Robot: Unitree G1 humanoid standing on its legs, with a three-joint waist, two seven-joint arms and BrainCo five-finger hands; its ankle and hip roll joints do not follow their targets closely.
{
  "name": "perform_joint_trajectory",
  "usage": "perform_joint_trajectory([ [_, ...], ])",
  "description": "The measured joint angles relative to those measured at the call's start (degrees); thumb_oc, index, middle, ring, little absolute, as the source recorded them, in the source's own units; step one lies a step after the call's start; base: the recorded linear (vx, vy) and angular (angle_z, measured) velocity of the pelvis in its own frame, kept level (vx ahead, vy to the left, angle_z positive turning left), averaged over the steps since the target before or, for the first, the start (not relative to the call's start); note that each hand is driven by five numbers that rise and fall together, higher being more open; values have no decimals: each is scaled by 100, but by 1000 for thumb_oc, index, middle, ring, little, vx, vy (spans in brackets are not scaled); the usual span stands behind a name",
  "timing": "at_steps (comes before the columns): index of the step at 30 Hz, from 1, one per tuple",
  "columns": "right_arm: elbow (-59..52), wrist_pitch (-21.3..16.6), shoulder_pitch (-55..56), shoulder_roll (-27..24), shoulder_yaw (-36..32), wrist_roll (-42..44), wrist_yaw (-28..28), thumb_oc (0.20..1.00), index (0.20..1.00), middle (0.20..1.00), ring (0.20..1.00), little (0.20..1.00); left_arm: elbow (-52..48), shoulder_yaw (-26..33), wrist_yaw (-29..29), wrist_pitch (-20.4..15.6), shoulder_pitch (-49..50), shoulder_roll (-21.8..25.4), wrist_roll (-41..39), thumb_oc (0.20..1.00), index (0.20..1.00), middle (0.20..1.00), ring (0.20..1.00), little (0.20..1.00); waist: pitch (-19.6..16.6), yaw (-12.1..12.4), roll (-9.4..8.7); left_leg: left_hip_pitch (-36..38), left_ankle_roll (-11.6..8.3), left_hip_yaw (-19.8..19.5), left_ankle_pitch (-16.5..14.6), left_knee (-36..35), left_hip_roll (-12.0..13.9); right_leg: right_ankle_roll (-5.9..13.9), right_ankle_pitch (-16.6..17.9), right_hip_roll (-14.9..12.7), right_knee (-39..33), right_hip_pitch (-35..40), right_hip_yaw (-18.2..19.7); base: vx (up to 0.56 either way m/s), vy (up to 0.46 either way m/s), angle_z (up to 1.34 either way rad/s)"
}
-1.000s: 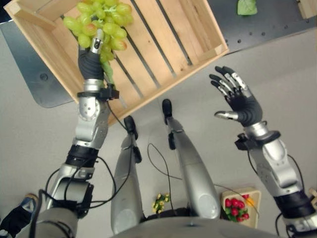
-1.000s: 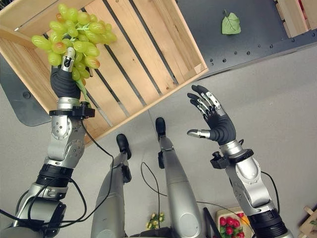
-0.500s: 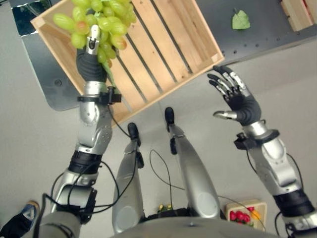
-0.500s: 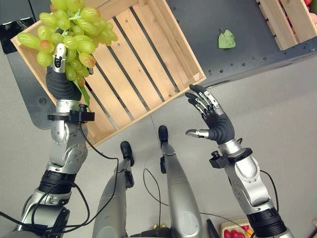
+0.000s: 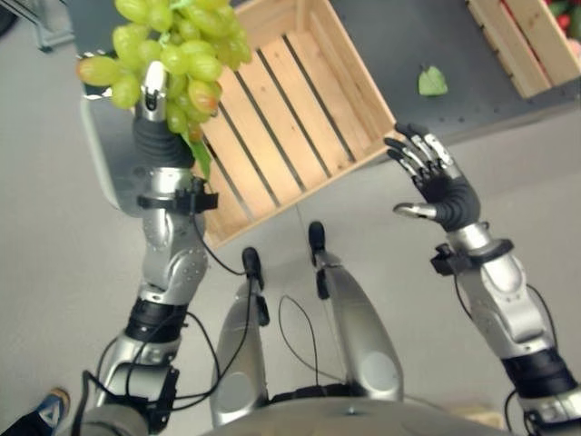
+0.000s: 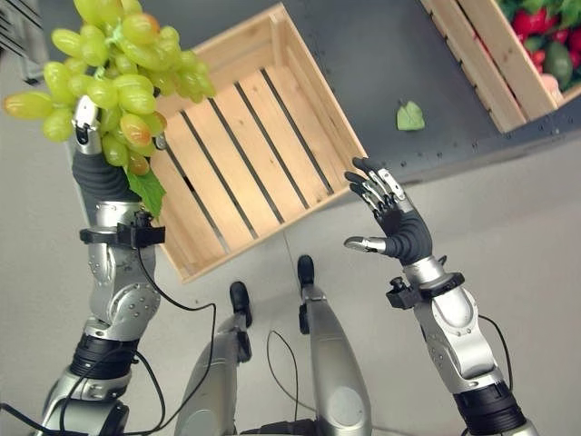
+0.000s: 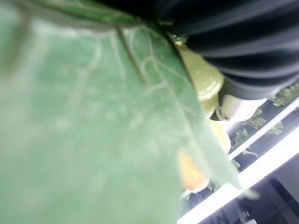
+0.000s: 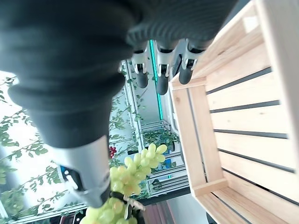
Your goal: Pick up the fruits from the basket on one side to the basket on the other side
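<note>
1. Your left hand (image 5: 156, 127) is curled round the bunch of green grapes (image 5: 172, 50), holding it up above the hand.
2. Your right hand (image 6: 392, 222) is spread wide, holding nothing, just beside the wooden crate (image 6: 245, 145).

A: Place type?
B: Robot lab or demo hall, not a home. Plain grey floor (image 6: 545, 272) across the lower frame, dark perforated metal desk (image 6: 381, 54) along the top with rows of screw holes.
A: Anything else on it?
B: Slatted wooden crate (image 6: 245, 154) at upper centre, second crate (image 6: 495, 54) in the upper right corner holding red and green produce, one loose green leaf (image 6: 410, 116) on the desk between them.
A: Background?
B: Right wrist view shows metal racks with green vines hanging on them.
</note>
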Motion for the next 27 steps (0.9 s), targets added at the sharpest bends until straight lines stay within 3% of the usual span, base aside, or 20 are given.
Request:
perform_joint_trajectory([
  [12,738,29,217,-2,-179,-92,-11,1000,1000,1000,1000,1000,-133,30,-723,110,1064,54,-66,200,200,200,200,200,-528,116,135,962,9,-131,7,-451,11,29,-160,7,-229,930,-149,85,13,5],
  [20,1180,90,-108,-370,-327,-145,29,1000,1000,1000,1000,1000,-112,-3,-1347,316,1757,613,-109,200,200,200,200,200,-1157,199,228,1511,34,-215,27,-764,25,49,-178,4,-588,1581,-341,87,14,10],
  [27,1711,296,-400,-605,-244,504,278,1000,1000,1000,1000,1000,95,-293,-1865,627,2300,1179,77,200,200,200,200,200,-1572,331,238,1912,37,-265,28,-972,59,66,-188,35,-806,2015,-412,85,13,5],
])
